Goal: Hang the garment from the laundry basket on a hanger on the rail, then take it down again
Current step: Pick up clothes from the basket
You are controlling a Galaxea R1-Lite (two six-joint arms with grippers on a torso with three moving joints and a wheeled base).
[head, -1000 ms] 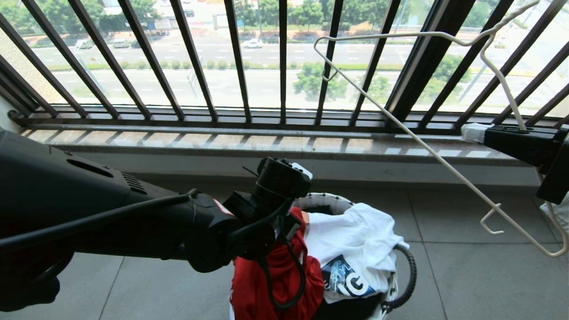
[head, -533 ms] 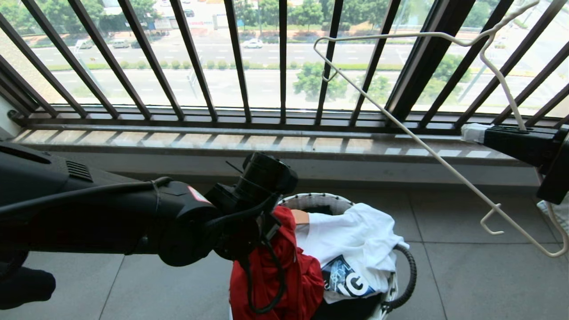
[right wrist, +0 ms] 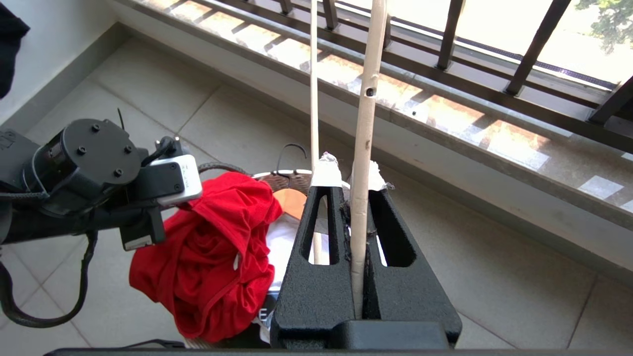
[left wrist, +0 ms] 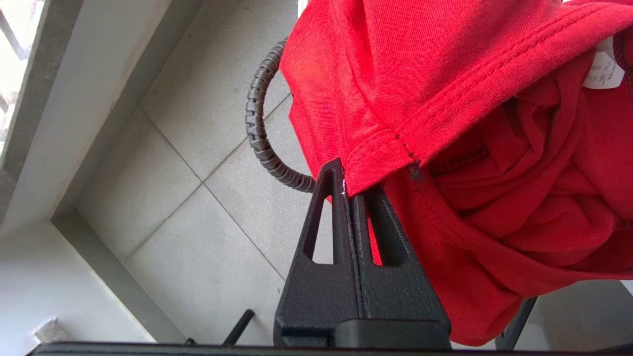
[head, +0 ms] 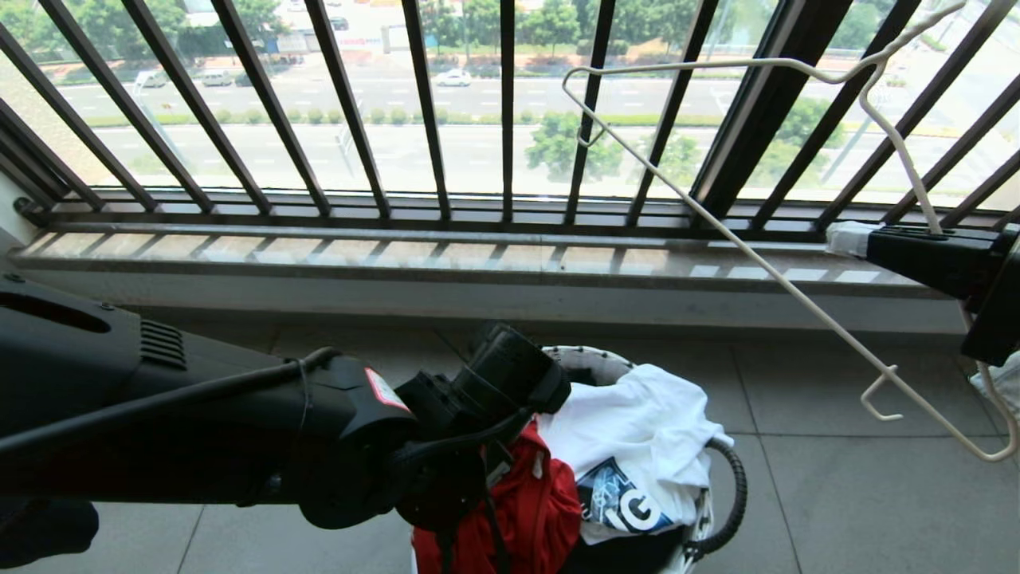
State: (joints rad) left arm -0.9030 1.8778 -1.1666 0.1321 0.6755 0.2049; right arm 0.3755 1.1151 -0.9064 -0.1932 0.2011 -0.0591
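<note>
While the right hand point(right wrist: 353, 190) clamps the hanger point(head: 765, 239), the left hand point(left wrist: 353, 185) pinches the crumpled red garment's point(left wrist: 470, 123) stitched hem.

From the head we look forward and down across the tiled floor point(head: 861, 494) to the black balcony railing point(head: 510, 112) and the street beyond; our left wrist camera sits close behind its fingers, facing down onto the red garment point(left wrist: 445, 123) at very near range; our right wrist camera looks down from farther off; all three views share the laundry basket point(head: 586, 360) and that garment.
</note>
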